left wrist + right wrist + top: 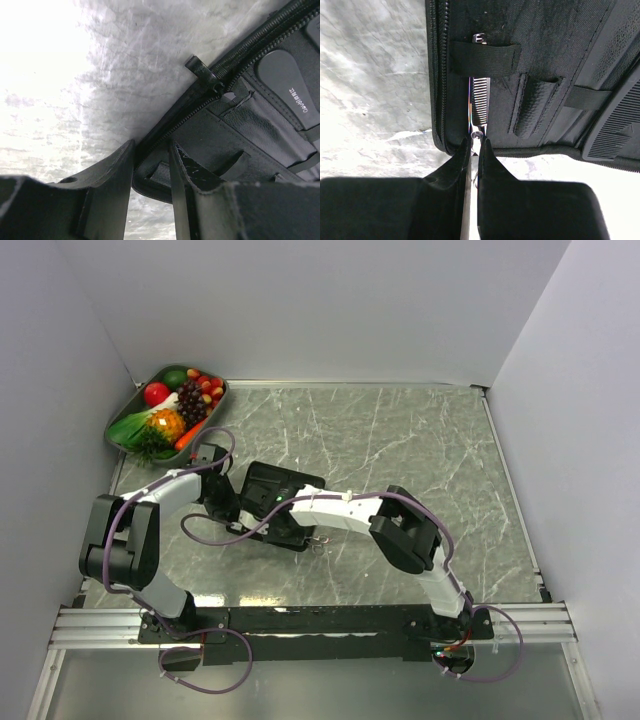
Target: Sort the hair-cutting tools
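Right gripper (475, 142) clamped tight on thin silver metal scissors (479, 102). Toothed blade lies inside open black rectangular fabric pouch (545, 45), tip out past black elastic strap (485, 57) beside pouch's zip edge. Left gripper (151, 147) sits part open at pouch's zipped rim. Step, by my reading: seat scissors in slot. Push straight along slot line, blade flat on pouch lining, no twist, since teeth may snag strap. Keep left gripper at rim until handles reach pouch's lower edge.
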Robot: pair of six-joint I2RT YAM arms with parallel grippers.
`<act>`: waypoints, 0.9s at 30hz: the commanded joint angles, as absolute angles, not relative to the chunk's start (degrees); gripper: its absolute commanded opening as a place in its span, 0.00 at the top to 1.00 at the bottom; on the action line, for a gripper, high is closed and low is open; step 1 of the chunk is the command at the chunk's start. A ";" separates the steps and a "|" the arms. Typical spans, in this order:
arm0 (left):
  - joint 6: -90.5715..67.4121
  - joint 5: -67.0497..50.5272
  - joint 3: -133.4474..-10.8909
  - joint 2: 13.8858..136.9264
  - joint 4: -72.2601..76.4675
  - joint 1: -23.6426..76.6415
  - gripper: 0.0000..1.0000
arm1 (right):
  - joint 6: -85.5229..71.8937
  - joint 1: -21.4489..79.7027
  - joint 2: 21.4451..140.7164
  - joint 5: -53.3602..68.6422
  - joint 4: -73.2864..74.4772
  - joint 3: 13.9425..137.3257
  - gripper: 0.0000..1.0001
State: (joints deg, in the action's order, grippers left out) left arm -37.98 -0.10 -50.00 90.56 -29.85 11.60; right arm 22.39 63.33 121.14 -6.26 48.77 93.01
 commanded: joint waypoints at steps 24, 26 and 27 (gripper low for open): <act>-37.00 -1.49 -47.90 94.66 -30.06 12.83 0.61 | 9.58 63.11 120.68 0.09 39.63 98.09 1.00; -37.00 -1.49 -47.99 94.75 -29.97 12.83 0.61 | 9.23 63.11 119.80 -0.96 40.34 95.64 1.00; -37.00 -1.41 -48.08 94.75 -30.06 12.83 0.61 | 8.71 63.02 118.75 -1.40 40.60 94.67 1.00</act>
State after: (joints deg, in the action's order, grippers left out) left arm -36.29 2.92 -50.39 91.13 -27.46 11.55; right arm 11.68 62.85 122.69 0.82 49.76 96.62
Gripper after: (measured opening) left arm 0.392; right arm 0.045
